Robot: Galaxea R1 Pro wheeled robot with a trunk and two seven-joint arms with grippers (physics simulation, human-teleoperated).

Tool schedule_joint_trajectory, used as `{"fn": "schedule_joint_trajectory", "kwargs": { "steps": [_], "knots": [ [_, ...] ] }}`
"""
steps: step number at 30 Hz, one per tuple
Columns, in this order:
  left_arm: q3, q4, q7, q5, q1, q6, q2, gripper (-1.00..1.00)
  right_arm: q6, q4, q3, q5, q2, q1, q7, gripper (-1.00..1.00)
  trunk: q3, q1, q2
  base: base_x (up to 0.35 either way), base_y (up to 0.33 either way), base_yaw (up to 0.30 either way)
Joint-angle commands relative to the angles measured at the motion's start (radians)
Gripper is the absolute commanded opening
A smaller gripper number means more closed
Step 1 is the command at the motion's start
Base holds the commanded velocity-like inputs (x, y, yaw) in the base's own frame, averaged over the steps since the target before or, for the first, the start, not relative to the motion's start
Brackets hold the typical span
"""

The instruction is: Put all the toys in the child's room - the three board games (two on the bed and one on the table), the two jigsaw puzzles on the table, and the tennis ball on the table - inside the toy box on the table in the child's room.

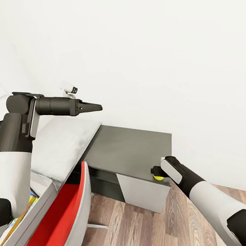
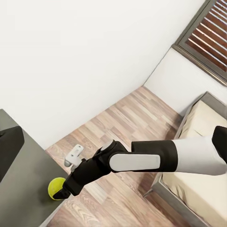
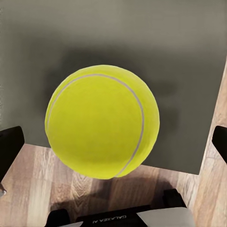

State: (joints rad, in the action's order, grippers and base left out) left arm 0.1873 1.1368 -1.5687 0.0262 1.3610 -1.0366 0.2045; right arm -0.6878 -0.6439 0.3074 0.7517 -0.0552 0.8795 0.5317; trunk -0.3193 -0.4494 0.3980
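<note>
Tennis ball [image 3: 101,120] round, between right fingers [image 3: 9,149], over table [image 1: 130,145] edge

A bedroom in a home, rendered in simulation. White walls meet a wood-plank floor [image 1: 132,232], with a beige-mattressed bed [image 2: 208,123], a slatted window [image 2: 208,33] and a dark grey desk [image 1: 131,149].
</note>
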Motion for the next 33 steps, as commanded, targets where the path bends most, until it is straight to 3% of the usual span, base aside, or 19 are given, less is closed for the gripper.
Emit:
{"fn": "schedule_joint_trajectory", "kwargs": {
  "steps": [1, 33],
  "knots": [
    [0.003, 0.000, -0.002, 0.002, 0.001, -0.011, 0.001, 1.00, -0.001, -0.001, 0.004, 0.010, 0.000, 0.001, 0.010, 1.00, -0.002, -0.001, 0.002, 0.000, 0.000, 0.000],
    [0.002, 0.000, -0.002, 0.003, 0.001, -0.011, -0.001, 1.00, 0.003, -0.002, 0.005, 0.009, 0.000, 0.011, 0.011, 1.00, -0.002, -0.001, 0.002, 0.000, 0.000, 0.000]
  ]
}}
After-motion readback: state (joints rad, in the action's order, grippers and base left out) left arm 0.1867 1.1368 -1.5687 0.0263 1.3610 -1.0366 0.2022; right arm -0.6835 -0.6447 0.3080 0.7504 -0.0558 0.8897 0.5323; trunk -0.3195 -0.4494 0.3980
